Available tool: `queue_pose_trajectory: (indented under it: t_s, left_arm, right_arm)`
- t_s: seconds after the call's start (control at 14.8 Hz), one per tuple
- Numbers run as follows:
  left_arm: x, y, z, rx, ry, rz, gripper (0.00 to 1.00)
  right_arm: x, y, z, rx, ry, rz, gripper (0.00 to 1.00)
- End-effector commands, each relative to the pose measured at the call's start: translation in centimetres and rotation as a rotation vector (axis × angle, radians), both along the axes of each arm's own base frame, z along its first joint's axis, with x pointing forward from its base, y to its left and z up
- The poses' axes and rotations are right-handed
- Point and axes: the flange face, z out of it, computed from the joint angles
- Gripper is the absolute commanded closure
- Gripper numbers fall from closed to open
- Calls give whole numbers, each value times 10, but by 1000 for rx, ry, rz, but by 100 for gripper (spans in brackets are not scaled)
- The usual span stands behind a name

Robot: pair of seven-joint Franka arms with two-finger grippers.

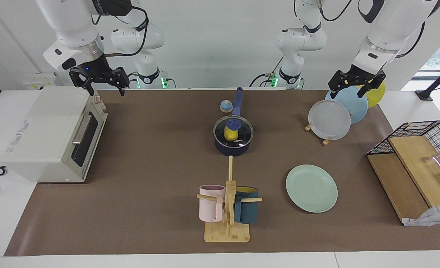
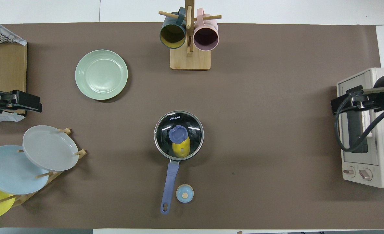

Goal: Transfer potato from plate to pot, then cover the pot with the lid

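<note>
Yellow and glossy, the potato (image 1: 230, 133) is seen through the clear glass lid (image 1: 233, 131), which is seated on the navy pot (image 1: 232, 147) at mid-table, its blue knob centred and its long handle pointed toward the robots, beside a small bell (image 1: 226, 106). The mint-green plate (image 1: 311, 188) is left bare, farther from the robots, toward the left arm's end. The left gripper (image 1: 357, 82) is held open and empty over the plate rack (image 1: 328, 140); the right gripper (image 1: 103, 83) is held open and empty over the toaster oven (image 1: 52, 134).
</note>
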Motion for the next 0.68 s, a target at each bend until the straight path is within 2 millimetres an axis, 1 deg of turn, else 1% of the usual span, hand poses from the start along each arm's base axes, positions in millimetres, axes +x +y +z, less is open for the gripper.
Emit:
queue_pose_trajectory:
  t_s: [0.0, 0.07, 0.27, 0.41, 0.61]
  left_arm:
    - [-3, 3, 1, -8, 1, 0, 0]
    - [-3, 3, 1, -8, 1, 0, 0]
    - [-3, 3, 1, -9, 0, 0, 0]
    - [-3, 3, 1, -8, 1, -2, 0]
    - [-3, 3, 1, -9, 0, 0, 0]
  right_arm:
    - [-2, -12, -3, 21, -8, -1, 0]
    - [-2, -20, -7, 22, 0, -15, 0]
    - [-3, -15, -6, 14, -3, -15, 0]
    - [-2, -17, -5, 13, -6, -17, 0]
    - [1, -29, -5, 20, -25, -34, 0]
